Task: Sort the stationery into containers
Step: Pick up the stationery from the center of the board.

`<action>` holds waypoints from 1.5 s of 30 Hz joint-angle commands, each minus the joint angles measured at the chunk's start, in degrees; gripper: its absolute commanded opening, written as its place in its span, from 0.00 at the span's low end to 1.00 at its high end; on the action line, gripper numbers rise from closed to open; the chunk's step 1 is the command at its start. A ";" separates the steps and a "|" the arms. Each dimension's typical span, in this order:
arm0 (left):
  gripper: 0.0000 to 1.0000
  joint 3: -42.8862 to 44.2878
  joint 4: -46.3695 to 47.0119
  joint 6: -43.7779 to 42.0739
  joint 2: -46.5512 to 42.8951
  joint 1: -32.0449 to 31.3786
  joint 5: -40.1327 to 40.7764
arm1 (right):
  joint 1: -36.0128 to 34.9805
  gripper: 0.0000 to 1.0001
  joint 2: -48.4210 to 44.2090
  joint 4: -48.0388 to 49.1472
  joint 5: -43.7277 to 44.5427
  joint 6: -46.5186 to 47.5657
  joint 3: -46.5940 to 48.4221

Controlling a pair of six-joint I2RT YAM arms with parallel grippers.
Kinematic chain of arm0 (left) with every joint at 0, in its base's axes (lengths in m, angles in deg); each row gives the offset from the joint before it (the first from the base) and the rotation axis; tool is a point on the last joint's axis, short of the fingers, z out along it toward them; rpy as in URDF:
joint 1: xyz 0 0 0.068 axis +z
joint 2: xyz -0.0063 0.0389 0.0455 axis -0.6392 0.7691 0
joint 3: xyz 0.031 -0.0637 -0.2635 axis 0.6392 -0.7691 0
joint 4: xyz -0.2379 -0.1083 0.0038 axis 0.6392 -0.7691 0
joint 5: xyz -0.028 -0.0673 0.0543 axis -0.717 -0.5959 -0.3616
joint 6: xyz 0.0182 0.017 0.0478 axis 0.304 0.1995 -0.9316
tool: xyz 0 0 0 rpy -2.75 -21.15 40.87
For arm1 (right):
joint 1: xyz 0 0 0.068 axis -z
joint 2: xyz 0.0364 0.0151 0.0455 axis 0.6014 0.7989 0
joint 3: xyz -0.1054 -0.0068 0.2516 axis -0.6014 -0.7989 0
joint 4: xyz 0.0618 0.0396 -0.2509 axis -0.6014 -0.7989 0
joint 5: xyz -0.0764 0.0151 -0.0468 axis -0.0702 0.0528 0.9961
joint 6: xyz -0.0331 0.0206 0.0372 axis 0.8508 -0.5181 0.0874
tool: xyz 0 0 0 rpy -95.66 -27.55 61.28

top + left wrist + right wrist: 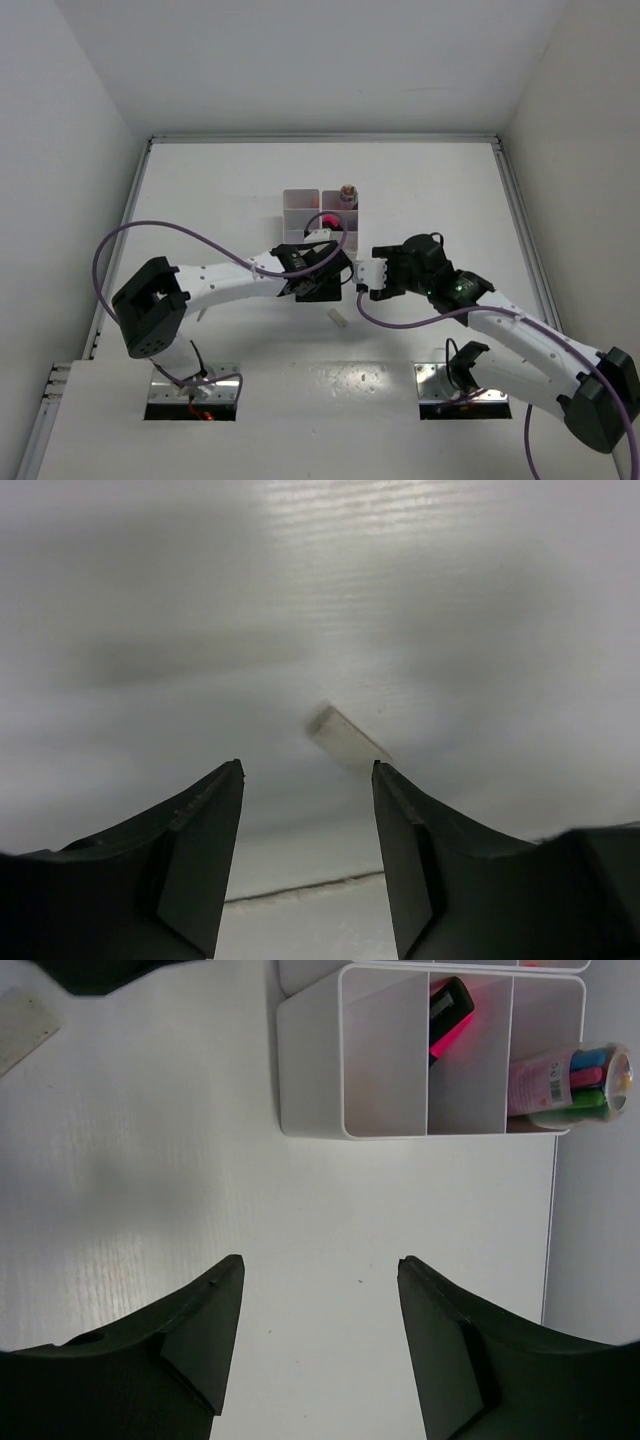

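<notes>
Though open, left pincer [307,765] near eraser [345,738].

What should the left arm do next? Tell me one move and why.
Probably ease the left gripper forward and down until its open jaws straddle the pale eraser. The eraser lies flat on the table just ahead of the gripper, nothing is between the jaws, and it is outside the white organiser.

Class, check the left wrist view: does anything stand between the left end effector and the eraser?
Nothing visible does. The eraser lies alone on the table, just ahead of the open left end effector, with only bare surface between them.
</notes>
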 commanded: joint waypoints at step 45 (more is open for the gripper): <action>0.49 4.14 -4.11 35.37 16.75 -6.34 -7.44 | 0.12 0.63 -5.65 1.21 0.88 -0.89 -4.08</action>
